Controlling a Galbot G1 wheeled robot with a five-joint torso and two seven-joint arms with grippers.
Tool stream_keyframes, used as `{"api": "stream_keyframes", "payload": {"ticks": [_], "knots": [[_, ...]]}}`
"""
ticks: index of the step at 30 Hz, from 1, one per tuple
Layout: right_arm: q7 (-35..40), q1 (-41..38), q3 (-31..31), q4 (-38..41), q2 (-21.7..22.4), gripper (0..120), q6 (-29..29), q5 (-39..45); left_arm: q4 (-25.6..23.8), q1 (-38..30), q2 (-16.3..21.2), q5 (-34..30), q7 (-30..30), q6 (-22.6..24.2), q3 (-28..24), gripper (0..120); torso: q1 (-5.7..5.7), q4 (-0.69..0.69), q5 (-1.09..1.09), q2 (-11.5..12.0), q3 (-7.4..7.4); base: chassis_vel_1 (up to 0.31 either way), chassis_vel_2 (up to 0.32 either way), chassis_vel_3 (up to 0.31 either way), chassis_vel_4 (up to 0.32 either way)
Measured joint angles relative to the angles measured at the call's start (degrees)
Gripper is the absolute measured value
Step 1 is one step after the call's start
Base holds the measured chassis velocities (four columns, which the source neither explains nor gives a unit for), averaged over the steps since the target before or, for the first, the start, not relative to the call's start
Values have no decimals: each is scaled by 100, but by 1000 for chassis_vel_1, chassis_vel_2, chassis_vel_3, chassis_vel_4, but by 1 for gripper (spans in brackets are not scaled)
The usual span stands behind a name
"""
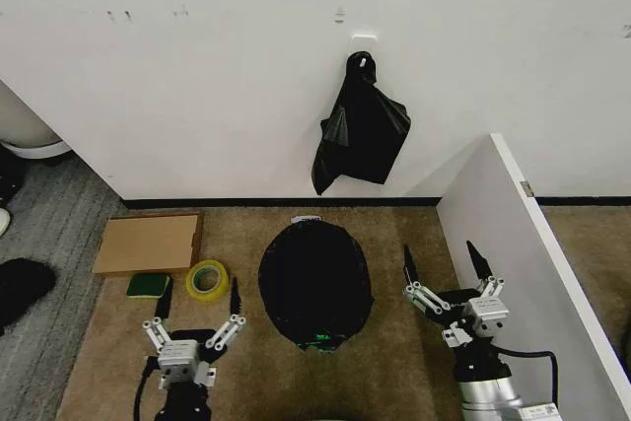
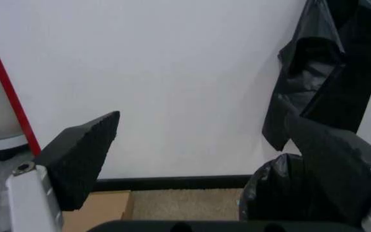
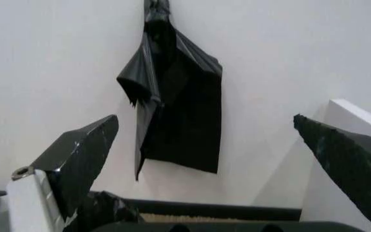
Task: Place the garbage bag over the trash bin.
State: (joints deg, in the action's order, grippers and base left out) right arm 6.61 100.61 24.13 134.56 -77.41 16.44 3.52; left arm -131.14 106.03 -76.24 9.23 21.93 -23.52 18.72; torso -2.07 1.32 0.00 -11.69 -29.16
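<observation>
The garbage bag (image 1: 315, 283) is glossy, crinkled black plastic stretched over a round shape on the carpet in front of me. The trash bin is hidden beneath it. My left gripper (image 1: 199, 305) hovers open to the left of the covered shape, with nothing between its fingers. My right gripper (image 1: 439, 253) is open to its right, also holding nothing. The left wrist view shows that gripper (image 2: 202, 117) open, with the bag's (image 2: 269, 193) edge behind one finger. In the right wrist view, the gripper (image 3: 205, 118) is open and a bit of the bag (image 3: 105, 208) shows low down.
A smaller black bag bundle (image 1: 363, 130) hangs from a wall hook behind the bin. A yellow tape roll (image 1: 206, 278), a green pad (image 1: 148, 285) and a cardboard sheet (image 1: 148, 242) lie on the left. A white partition (image 1: 513, 244) stands close on the right.
</observation>
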Motion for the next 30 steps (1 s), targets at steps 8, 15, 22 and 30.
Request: {"api": "stream_keyframes", "payload": {"ticks": [8,15,22,30], "knots": [[-4,92,-109,112,-42,100,-37,-159,-140,-62,78,-213,0,145,116,100,0,0,0,0,0,0,0,0,0],[-4,139,-115,145,-54,100,-64,-184,-179,-58,86,-245,2,164,119,100,0,-1,0,2,0,0,0,0,0],[7,91,-89,162,-58,100,-126,-174,-207,-77,78,-236,10,151,115,100,0,-1,0,2,0,0,0,0,0],[10,66,-106,195,-88,100,-163,-173,-233,-47,50,-203,13,141,107,100,0,0,0,2,0,0,0,0,0]]}}
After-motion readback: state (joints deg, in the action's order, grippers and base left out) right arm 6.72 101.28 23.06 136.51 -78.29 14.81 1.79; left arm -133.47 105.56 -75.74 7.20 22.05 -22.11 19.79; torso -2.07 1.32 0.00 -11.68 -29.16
